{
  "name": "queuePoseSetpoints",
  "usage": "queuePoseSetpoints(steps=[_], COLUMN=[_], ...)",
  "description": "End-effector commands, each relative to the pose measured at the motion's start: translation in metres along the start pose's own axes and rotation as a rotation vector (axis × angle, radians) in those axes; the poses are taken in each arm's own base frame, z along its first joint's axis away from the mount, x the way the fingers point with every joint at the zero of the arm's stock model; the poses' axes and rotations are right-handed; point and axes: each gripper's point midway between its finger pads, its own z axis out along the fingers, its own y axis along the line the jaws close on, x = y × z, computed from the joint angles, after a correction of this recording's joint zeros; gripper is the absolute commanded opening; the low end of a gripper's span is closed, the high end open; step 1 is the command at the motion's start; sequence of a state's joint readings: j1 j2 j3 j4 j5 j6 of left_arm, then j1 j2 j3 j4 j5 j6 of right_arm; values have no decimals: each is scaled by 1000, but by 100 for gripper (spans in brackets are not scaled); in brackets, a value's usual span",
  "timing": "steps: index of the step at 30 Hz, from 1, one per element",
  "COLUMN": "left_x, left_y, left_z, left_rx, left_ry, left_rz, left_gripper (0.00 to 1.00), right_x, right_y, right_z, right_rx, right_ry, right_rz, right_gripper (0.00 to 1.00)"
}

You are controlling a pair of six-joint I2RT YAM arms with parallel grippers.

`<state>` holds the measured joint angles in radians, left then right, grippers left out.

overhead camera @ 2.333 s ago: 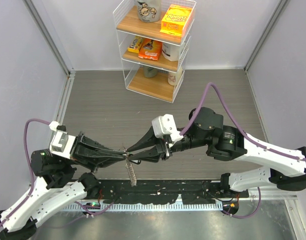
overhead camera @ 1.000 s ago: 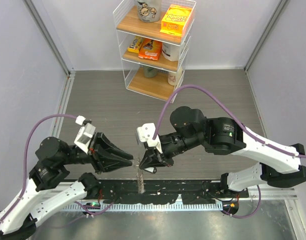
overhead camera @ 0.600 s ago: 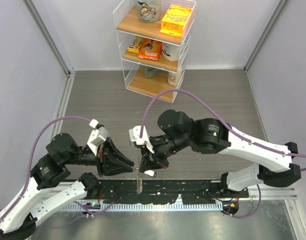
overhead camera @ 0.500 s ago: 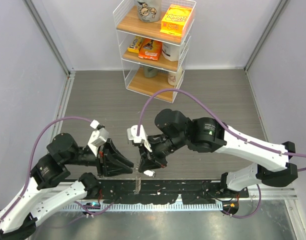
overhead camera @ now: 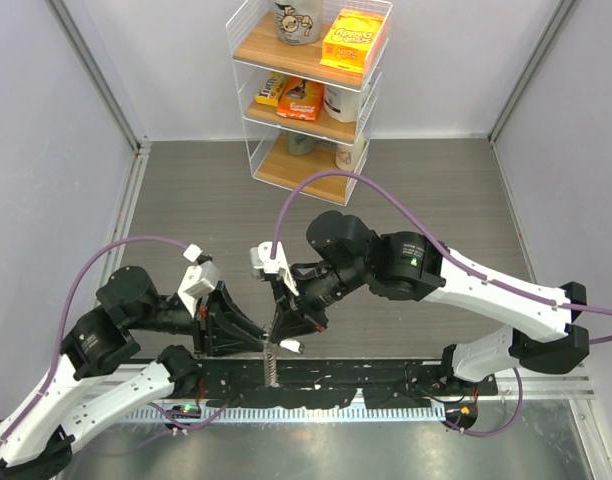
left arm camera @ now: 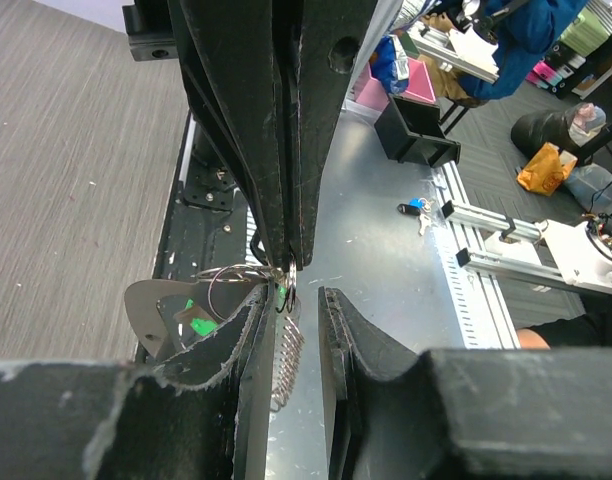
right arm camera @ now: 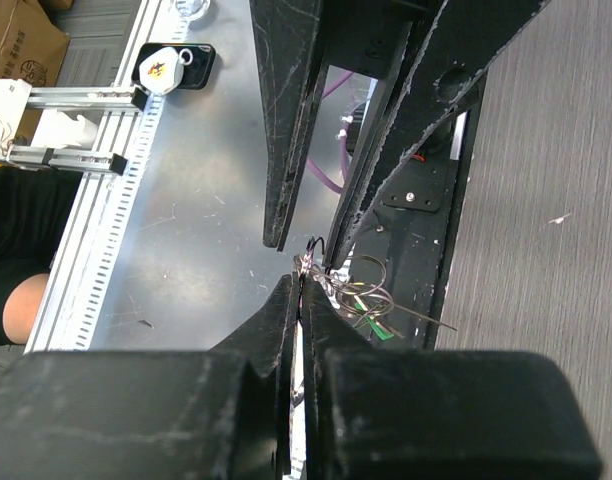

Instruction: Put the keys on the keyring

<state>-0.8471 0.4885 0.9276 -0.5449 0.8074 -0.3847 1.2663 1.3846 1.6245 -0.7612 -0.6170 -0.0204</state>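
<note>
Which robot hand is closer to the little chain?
Right. The right gripper has its jaws shut on the top end of the keyring. The left gripper is close by, jaws open either side of the hanging part, not gripping it.

No legible text; yellow box (overhead camera: 352, 40) print perhaps lettering, blurred.

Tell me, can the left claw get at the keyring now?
Probably yes. The left claw is open, and the keyring hangs from the shut right claw with its chain in that open gap; nothing blocks it.
</note>
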Motion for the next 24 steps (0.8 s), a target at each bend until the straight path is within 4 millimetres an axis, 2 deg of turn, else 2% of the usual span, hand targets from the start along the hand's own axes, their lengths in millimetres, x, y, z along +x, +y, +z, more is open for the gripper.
queuePoseSetpoints(steps=[1,6,15,20,22,23,24], left_x=[-2,-2,0,-6,-14,-19,-23], left_y=[-5,-4,2,10,8,6,3], left_z=[-2,-2,0,0,-3,-5,-8], left_rx=[22,14,-7,-54,-67,-70,-67], left_ry=[-1,-2,18,-4,-51,-80,-104], left_rz=[26,29,28,54,93,115,136], left_gripper=[29,26,0,0,0,0,0], right_x=[-21,-21,-20,-21,-20,-20,-22], right_y=[3,3,4,4,4,5,5], right_z=[1,2,1,1,0,-3,-3], right_rx=[-26,-31,-31,-28,-23,-20,-19], right_ry=[-69,-68,-67,-72,-75,-84,-95], right_rz=[-29,-30,-30,-35,-43,-52,-68], right_gripper=[5,5,5,5,12,20,23])
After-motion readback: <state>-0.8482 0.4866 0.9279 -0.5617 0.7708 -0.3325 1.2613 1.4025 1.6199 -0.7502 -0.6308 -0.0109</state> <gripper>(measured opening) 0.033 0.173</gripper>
